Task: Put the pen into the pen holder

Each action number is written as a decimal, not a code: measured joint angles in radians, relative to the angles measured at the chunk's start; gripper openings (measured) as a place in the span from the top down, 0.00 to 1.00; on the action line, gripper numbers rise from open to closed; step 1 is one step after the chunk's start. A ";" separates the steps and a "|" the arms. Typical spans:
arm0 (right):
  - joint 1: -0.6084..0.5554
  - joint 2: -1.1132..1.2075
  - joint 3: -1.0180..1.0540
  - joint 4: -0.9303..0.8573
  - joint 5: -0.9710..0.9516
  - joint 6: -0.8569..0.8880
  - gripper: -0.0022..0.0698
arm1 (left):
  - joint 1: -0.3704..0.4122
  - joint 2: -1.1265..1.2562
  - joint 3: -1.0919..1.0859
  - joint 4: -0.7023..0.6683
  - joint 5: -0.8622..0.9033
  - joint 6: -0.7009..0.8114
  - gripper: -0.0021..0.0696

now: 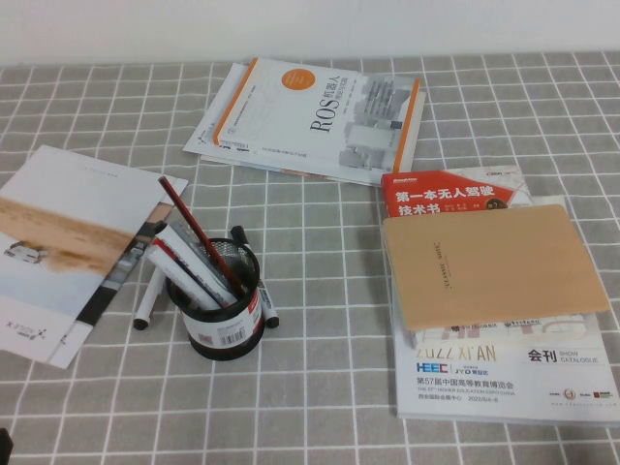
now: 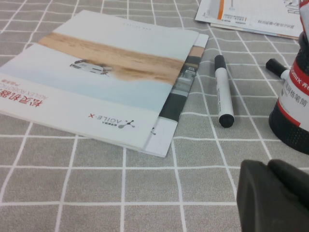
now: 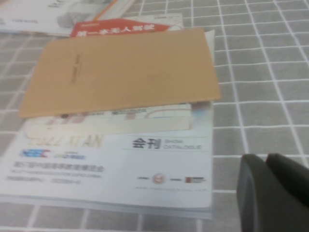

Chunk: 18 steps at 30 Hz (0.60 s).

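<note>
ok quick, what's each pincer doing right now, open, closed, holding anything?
Left pincer: low over the table near the pen holder, holding nothing visible; closed.
Right pincer: above the catalogue, empty; closed.

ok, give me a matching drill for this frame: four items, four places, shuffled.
A pen holder
B pen
C tan notebook
D ROS book

1 atop the catalogue stack
2 far side of table
3 upright, pens inside
4 flat between brochure and pen holder

Pairs: A-3, B-4, C-1, D-2.

Left gripper hovers near the pen holder; right gripper near the catalogue.
</note>
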 joint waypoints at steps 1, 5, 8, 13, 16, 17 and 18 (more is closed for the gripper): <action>0.000 0.000 0.000 0.020 0.000 0.000 0.99 | 0.000 0.000 0.000 0.000 0.000 0.000 0.97; 0.000 0.000 0.000 0.174 0.000 0.000 0.99 | 0.000 0.000 0.000 0.000 0.000 0.000 0.97; 0.000 0.000 0.000 0.421 -0.004 0.000 0.99 | 0.000 0.000 0.000 0.000 0.000 0.000 0.97; 0.000 0.000 0.000 1.005 -0.033 0.000 0.99 | 0.000 0.000 0.000 0.000 0.000 0.000 0.97; 0.000 0.000 0.000 1.173 -0.099 0.000 0.99 | 0.000 0.000 0.000 0.000 0.000 0.000 0.97; 0.000 0.000 0.000 1.190 -0.123 0.000 0.99 | 0.000 0.000 0.000 0.000 0.000 0.000 0.97; 0.000 0.000 0.000 1.193 -0.139 -0.003 0.99 | 0.000 0.000 0.000 0.000 0.000 0.000 0.97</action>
